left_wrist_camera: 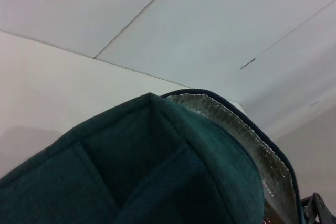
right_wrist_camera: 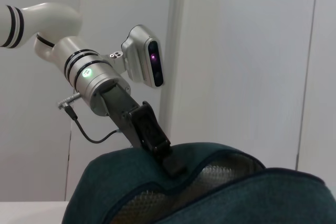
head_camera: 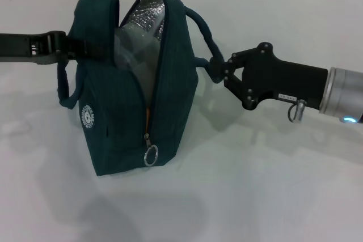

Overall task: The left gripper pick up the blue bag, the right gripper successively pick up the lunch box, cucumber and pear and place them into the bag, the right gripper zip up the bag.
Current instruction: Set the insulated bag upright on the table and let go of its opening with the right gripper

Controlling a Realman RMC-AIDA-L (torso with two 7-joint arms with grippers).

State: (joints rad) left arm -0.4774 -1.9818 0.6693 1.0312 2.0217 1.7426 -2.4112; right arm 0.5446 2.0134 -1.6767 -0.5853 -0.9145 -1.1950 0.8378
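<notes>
Head view | my left gripper (head_camera: 72,49) clamps blue bag (head_camera: 122,128) wall | right gripper (head_camera: 218,67) pinches handle (head_camera: 199,29), zip-pull ring (head_camera: 151,155) low ahead | steady bag, release handle before zipping.

The left gripper (head_camera: 85,49) reaches in from the left, fingers clamped — the right gripper (head_camera: 218,69) reaches from the right, fingers pinched together.
</notes>
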